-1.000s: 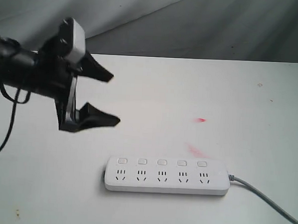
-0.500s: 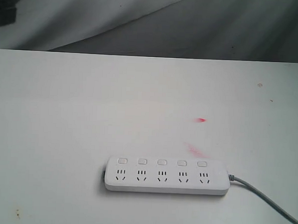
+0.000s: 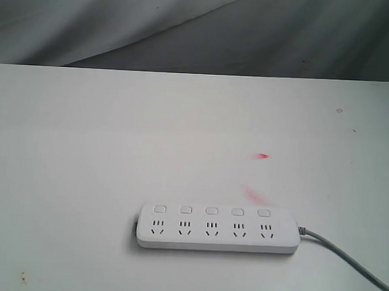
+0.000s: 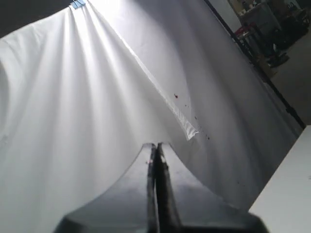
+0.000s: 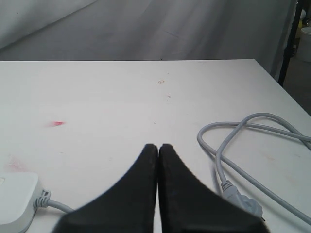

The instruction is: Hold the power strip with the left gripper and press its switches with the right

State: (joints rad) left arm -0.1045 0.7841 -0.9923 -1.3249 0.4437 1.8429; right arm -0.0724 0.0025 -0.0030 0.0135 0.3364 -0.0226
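Lying flat on table point(image 3: 83, 146), untouched: power strip point(image 3: 218, 229) | left gripper point(image 4: 156, 147): jaws pressed together, empty | right gripper point(image 5: 158, 146): pressed together, empty

White power strip point(image 3: 218, 229) flat on table, switches point(image 3: 211, 211) up.

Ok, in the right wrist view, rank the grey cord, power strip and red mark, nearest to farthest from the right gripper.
1. Grey cord, looping close beside the right gripper.
2. Power strip, its end off to the opposite side.
3. Red mark, on the table beyond the strip.
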